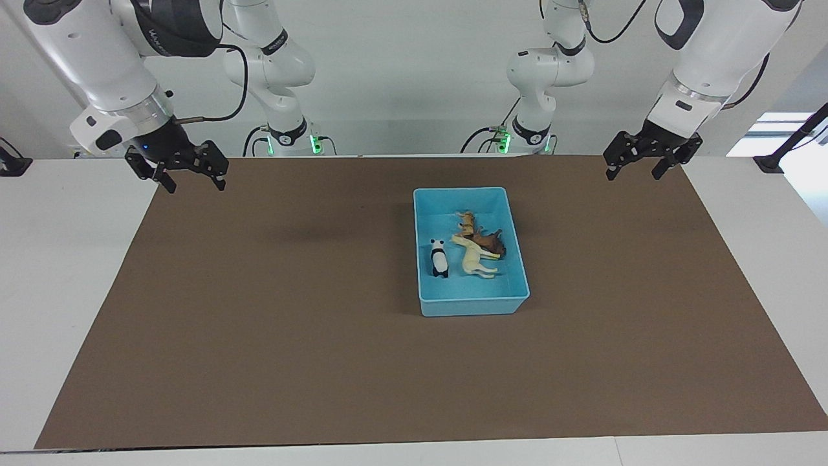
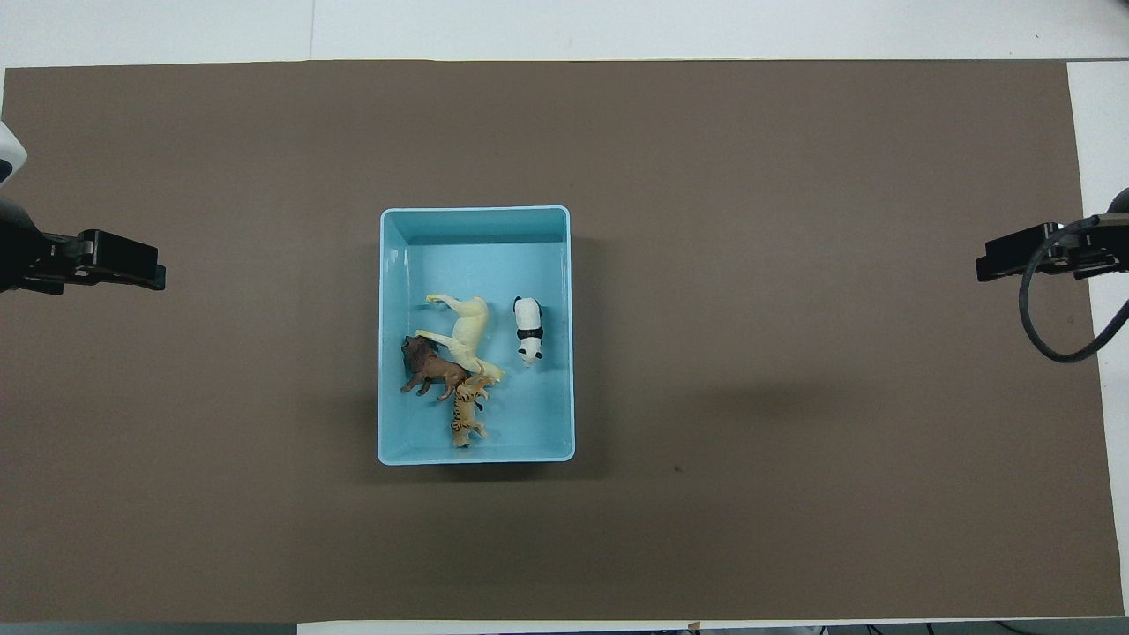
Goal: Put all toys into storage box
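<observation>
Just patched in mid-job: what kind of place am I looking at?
Likely a robotics lab bench: two arms over a brown mat on a white table, toy animals in a blue storage box.

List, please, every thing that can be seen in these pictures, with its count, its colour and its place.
storage box: one, light blue, on the brown mat, a little toward the left arm's end.
llama: one, cream, lying in the box, touching the lion and the tiger.
lion: one, dark brown, in the box beside the llama, toward the left arm's end.
tiger: one, orange-tan, in the box, nearest to the robots.
panda: one, black and white, in the box, apart from the others, toward the right arm's end.
mat: one, brown, covering the white table.
left gripper: one, black, open, empty, raised over the middle of the mat's left edge.
right gripper: one, black, open, empty, raised over the middle of the mat's right edge.
</observation>
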